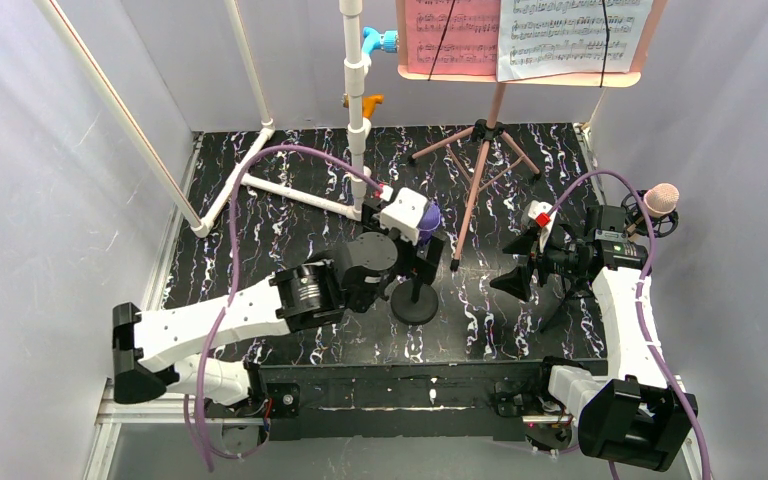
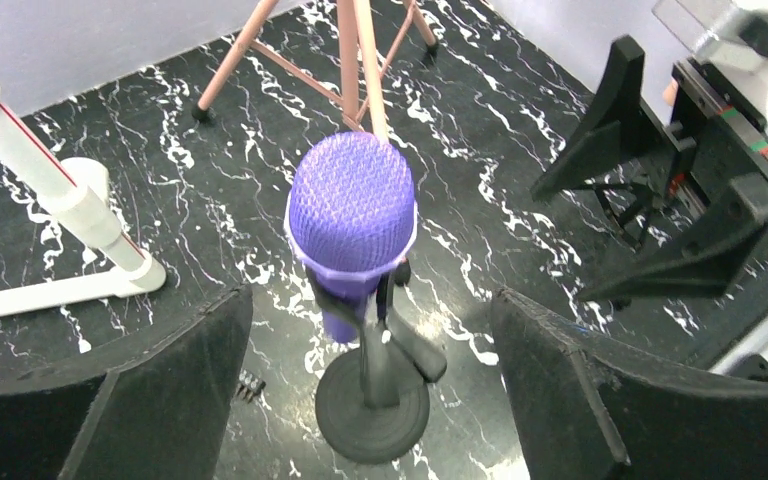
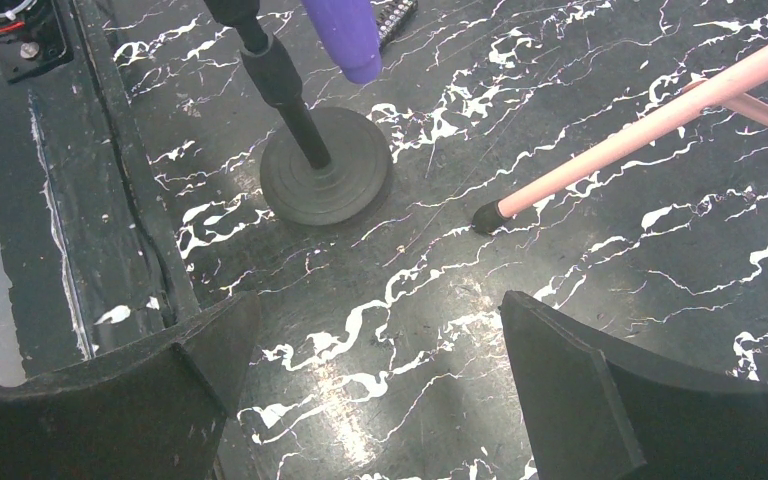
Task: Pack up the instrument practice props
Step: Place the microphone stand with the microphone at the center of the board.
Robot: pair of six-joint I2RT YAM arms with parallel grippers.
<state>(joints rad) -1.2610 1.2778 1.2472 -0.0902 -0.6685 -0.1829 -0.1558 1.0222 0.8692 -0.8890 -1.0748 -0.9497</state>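
A purple microphone (image 1: 428,217) (image 2: 352,215) with a mesh head sits tilted in the clip of a black round-base stand (image 1: 415,305) (image 2: 372,408). My left gripper (image 1: 412,262) (image 2: 370,300) is open; its jaws stand wide on either side of the microphone without touching it. A pink tripod music stand (image 1: 480,150) at the back centre carries white sheet-music pages (image 1: 570,35) and a pink one (image 1: 455,35). A beige-pink microphone (image 1: 661,198) stands at the far right. My right gripper (image 1: 515,265) (image 3: 380,310) is open and empty over bare floor, near a tripod foot (image 3: 488,215).
A white pipe frame (image 1: 358,100) (image 2: 70,200) with blue and orange fittings stands at the back left. A small black comb-like clip (image 2: 250,385) lies by the stand's base. Grey walls close in both sides. My right arm's black fingers (image 2: 660,200) are close to the right of the purple microphone.
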